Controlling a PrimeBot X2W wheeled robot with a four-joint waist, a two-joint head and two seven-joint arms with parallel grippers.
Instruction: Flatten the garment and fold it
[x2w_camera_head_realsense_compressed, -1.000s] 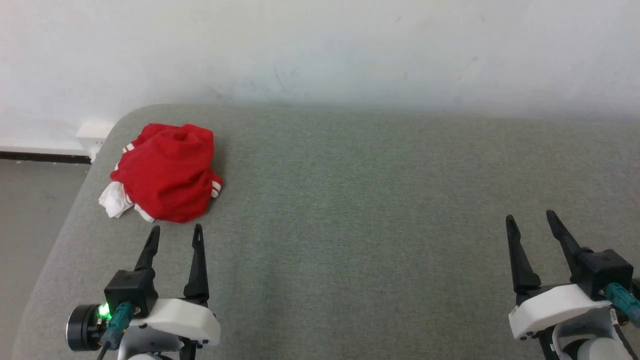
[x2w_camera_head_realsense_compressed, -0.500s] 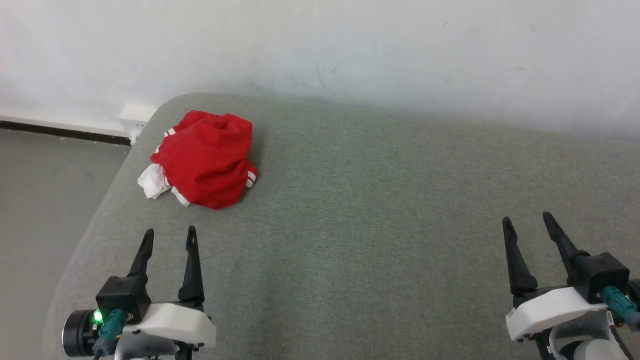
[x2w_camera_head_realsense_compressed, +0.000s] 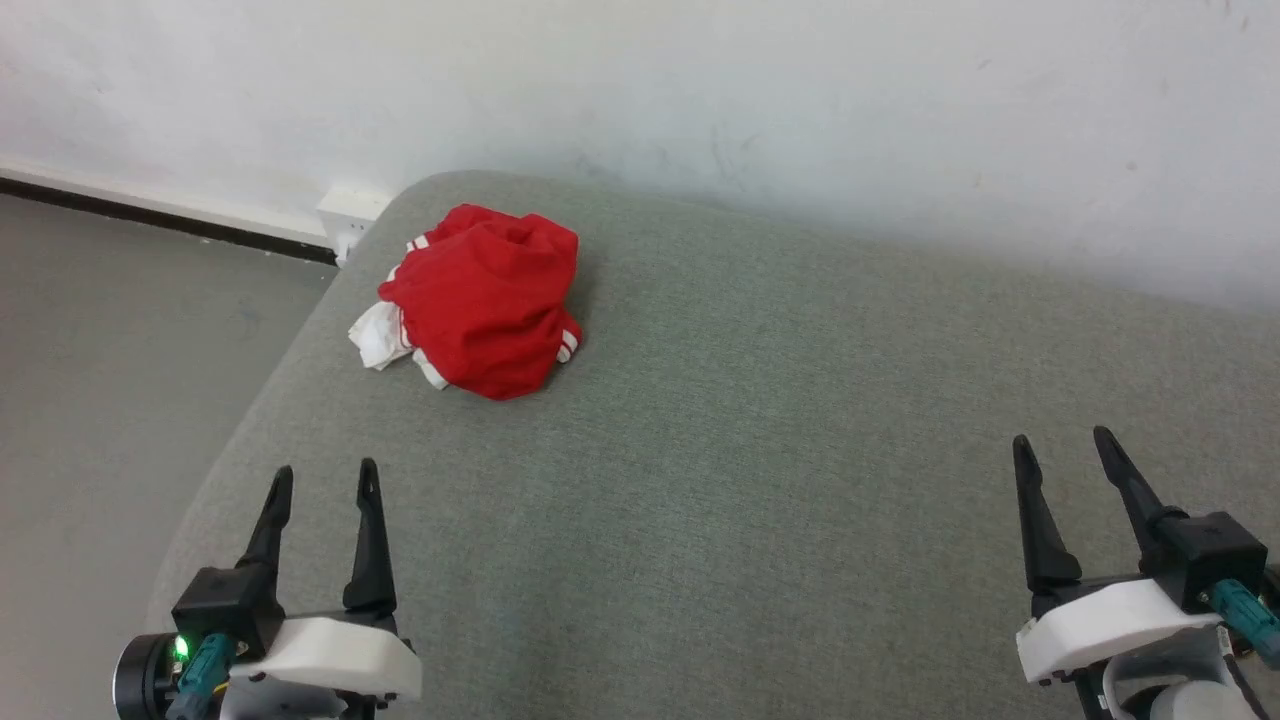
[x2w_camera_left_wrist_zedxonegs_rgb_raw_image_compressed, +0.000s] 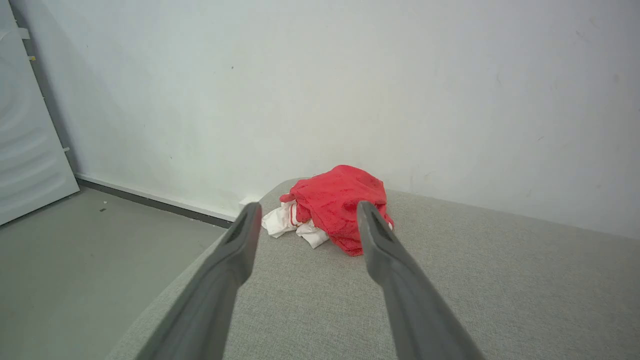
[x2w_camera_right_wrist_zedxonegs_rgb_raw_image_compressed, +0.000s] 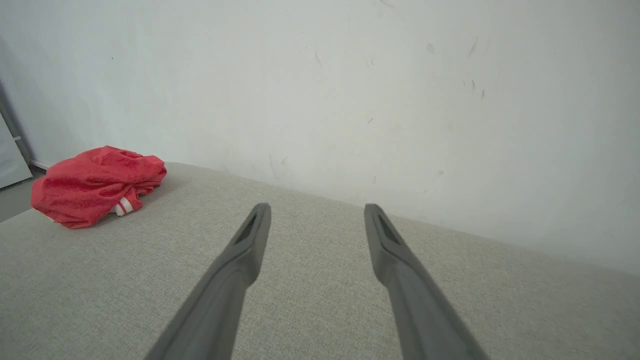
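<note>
The garment (x2w_camera_head_realsense_compressed: 485, 300) is a crumpled red heap with bits of white sleeve and striped trim, lying near the far left corner of the grey padded surface (x2w_camera_head_realsense_compressed: 760, 420). My left gripper (x2w_camera_head_realsense_compressed: 325, 478) hovers open at the lower left, well short of the heap and empty. In the left wrist view the garment (x2w_camera_left_wrist_zedxonegs_rgb_raw_image_compressed: 337, 205) sits beyond the open left gripper (x2w_camera_left_wrist_zedxonegs_rgb_raw_image_compressed: 306, 209). My right gripper (x2w_camera_head_realsense_compressed: 1058, 445) stands open at the lower right, far from the cloth. The right wrist view shows the garment (x2w_camera_right_wrist_zedxonegs_rgb_raw_image_compressed: 95, 185) at far left, away from the right gripper (x2w_camera_right_wrist_zedxonegs_rgb_raw_image_compressed: 316, 210).
A white wall (x2w_camera_head_realsense_compressed: 700, 90) runs along the far edge of the surface. Grey floor (x2w_camera_head_realsense_compressed: 110, 340) lies off the left edge, with a white wall outlet (x2w_camera_head_realsense_compressed: 350, 208) and a dark skirting line. A pale door panel (x2w_camera_left_wrist_zedxonegs_rgb_raw_image_compressed: 25, 125) stands at left.
The head camera has turned left, so the garment and the surface's corner have shifted right and up in the picture. Both grippers stay open and empty.
</note>
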